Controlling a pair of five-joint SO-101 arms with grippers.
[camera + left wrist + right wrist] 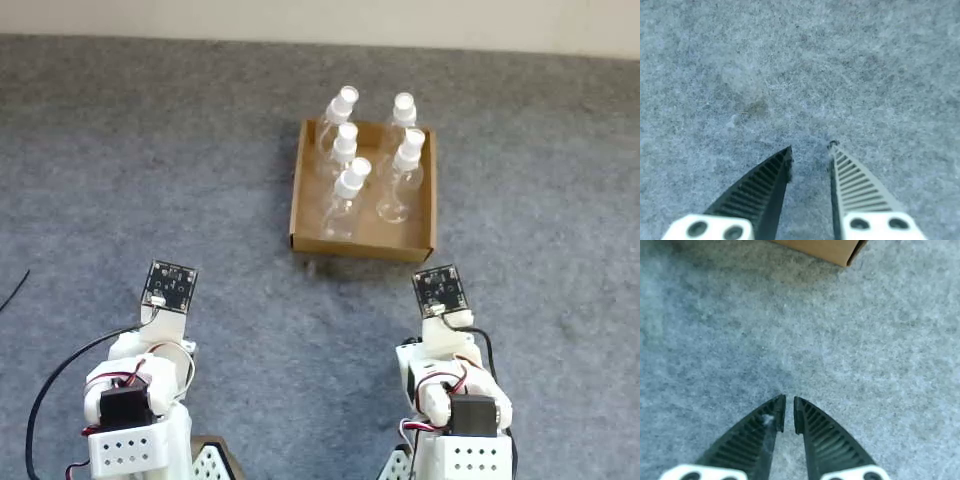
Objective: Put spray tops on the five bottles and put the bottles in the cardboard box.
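Cardboard box (360, 243) noted on the grey felt-covered counter (150, 180), beyond the two arms and nearer the right arm (455, 400) than the left arm (140, 395). Five clear bottles (338, 208) are seen standing upright inside the box, grouped in two rough rows, three on one side and two on the other. Each is fitted with a white spray top (352, 178). The tops of the two farthest bottles are seen rising past the far rim of the box. Both arms are held low at the near edge of the counter, well apart from each other and short of the box. Left end effector (810, 150) is recorded just above bare felt, its black finger (767, 185) and white finger (855, 185) parted by a clear gap, with nothing gripped. Right end effector (789, 407) is recorded over felt near the box, a corner of which (832, 250) is seen ahead of it; its two black fingers are drawn almost together at the tips, with nothing between them.
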